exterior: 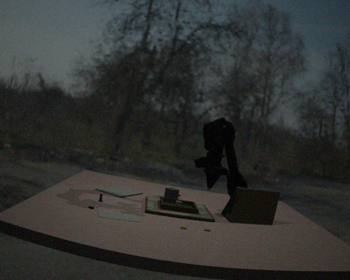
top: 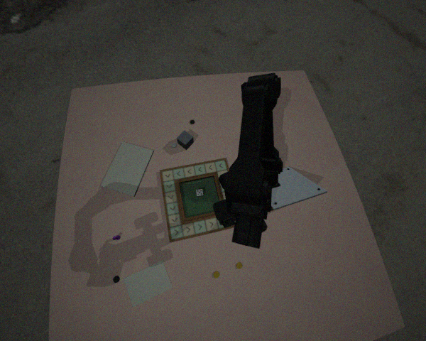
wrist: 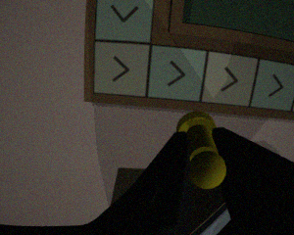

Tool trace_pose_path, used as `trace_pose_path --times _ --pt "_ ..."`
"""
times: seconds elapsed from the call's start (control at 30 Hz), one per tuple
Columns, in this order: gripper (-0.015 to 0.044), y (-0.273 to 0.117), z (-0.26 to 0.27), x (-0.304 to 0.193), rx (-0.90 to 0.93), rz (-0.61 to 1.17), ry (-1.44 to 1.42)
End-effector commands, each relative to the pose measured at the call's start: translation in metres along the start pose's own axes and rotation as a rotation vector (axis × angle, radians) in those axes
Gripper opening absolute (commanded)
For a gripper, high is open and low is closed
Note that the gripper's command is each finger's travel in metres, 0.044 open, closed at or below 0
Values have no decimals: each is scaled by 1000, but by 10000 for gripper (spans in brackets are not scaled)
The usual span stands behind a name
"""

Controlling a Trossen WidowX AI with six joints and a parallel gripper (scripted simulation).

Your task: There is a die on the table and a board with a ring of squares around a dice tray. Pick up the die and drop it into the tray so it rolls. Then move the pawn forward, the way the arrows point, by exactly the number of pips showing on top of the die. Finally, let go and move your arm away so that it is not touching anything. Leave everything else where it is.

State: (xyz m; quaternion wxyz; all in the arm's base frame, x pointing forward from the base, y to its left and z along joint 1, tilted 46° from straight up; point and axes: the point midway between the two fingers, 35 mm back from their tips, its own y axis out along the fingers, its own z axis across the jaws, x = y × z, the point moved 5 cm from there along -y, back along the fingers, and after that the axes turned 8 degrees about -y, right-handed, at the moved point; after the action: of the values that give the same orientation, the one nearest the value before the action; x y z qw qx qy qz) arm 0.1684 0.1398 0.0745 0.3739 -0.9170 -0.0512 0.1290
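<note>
My gripper [exterior: 209, 186] [wrist: 199, 140] is shut on the yellow pawn [exterior: 209, 189] [wrist: 207, 171]. It holds the pawn in the air, clear of the board [top: 172, 207] [exterior: 149, 206] [wrist: 108, 84]. In the wrist view the pawn shows just outside the board's edge, below the row of right-pointing arrows. In the top view the arm hides the fingers, the pawn and the board's right side. The white die [top: 199, 192] [exterior: 178, 202] lies on the green floor of the dice tray [top: 179, 199] [exterior: 181, 208] [wrist: 211, 37], with several pips on top.
A large plate [top: 297, 187] [exterior: 255, 206] stands tilted right of the board. A grey cube [top: 184, 139] [exterior: 171, 193] is behind the board. A pale slab [top: 128, 167], a purple figure [top: 116, 237] [exterior: 100, 198] and a pale sheet [top: 149, 284] lie left. Two yellow discs [top: 216, 274] [top: 238, 265] lie in front.
</note>
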Motion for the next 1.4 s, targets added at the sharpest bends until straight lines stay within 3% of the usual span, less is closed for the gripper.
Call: trace_pose_path --times 0.0,0.73,1.37 --pt "0 -17 -1 -2 9 -5 7" --pt "0 13 -88 11 59 -29 -10" --pt "0 51 -169 -14 19 -18 3"
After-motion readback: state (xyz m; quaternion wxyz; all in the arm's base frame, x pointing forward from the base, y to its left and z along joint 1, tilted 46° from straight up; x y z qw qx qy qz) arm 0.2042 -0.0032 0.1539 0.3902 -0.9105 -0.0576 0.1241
